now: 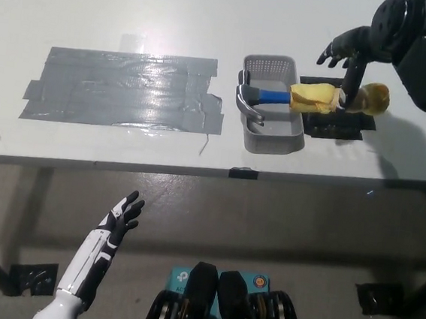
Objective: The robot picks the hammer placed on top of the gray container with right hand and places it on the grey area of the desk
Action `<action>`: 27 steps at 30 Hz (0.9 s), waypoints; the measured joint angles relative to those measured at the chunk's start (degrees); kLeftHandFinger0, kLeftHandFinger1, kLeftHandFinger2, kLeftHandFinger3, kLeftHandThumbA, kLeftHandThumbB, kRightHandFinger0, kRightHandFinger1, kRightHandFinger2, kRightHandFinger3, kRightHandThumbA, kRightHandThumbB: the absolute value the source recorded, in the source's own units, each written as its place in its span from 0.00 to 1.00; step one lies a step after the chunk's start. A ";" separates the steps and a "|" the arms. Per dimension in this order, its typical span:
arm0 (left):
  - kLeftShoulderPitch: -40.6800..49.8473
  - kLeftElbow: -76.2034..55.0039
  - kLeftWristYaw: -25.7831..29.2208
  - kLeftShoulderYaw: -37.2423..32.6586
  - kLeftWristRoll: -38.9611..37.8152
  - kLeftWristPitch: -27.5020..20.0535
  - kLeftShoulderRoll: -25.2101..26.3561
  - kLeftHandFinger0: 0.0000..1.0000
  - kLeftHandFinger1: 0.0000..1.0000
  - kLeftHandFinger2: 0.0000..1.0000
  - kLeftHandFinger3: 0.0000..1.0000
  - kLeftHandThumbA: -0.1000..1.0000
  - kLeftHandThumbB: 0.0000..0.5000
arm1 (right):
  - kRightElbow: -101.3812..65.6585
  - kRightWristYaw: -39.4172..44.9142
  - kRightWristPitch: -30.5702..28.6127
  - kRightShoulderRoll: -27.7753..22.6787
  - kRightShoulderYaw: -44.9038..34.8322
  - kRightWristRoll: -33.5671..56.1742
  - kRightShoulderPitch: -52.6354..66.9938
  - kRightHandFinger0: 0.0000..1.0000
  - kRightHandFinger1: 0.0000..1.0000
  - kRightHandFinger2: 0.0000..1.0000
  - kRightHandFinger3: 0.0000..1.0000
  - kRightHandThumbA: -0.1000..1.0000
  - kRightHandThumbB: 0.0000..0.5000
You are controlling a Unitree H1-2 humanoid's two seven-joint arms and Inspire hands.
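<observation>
The hammer [279, 98] lies across the gray container [270, 124], its steel head [246, 101] over the left rim and its blue neck leading to a yellow handle [317, 98] that sticks out to the right. My black right hand [349, 58] hovers over the handle's far end, open, with its fingers [350, 86] pointing left and only the thumb reaching down over the handle. The grey taped area [122, 89] covers the desk's left part. My white left hand [120, 220] rests open below the desk edge at the lower left.
A black patch [337, 126] lies on the white desk [99, 13] under the handle, right of the container. The desk's front edge [212, 173] runs across the middle of the picture, with floor below it.
</observation>
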 measured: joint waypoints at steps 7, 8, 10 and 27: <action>0.00 -0.02 0.00 -0.02 0.03 -0.05 0.11 1.00 1.00 1.00 1.00 1.00 0.39 | 3.16 -1.94 -0.44 2.10 -0.05 -1.41 0.89 1.00 1.00 1.00 1.00 1.00 0.73; 0.00 -0.02 0.00 -0.02 0.04 -0.06 0.13 1.00 1.00 1.00 1.00 1.00 0.38 | 3.51 -2.30 -0.53 2.40 -0.05 -1.59 0.89 1.00 1.00 1.00 1.00 1.00 0.68; 0.00 -0.05 0.00 -0.03 0.05 -0.07 0.19 1.00 1.00 1.00 1.00 1.00 0.36 | 4.00 -2.80 -0.88 2.72 -0.18 -1.65 0.89 1.00 1.00 1.00 1.00 1.00 0.69; -0.01 -0.58 -0.32 -0.35 0.07 -0.09 0.70 1.00 1.00 1.00 1.00 1.00 0.35 | 5.91 -9.21 -1.62 5.13 -2.78 -1.95 1.70 1.00 1.00 1.00 1.00 1.00 0.73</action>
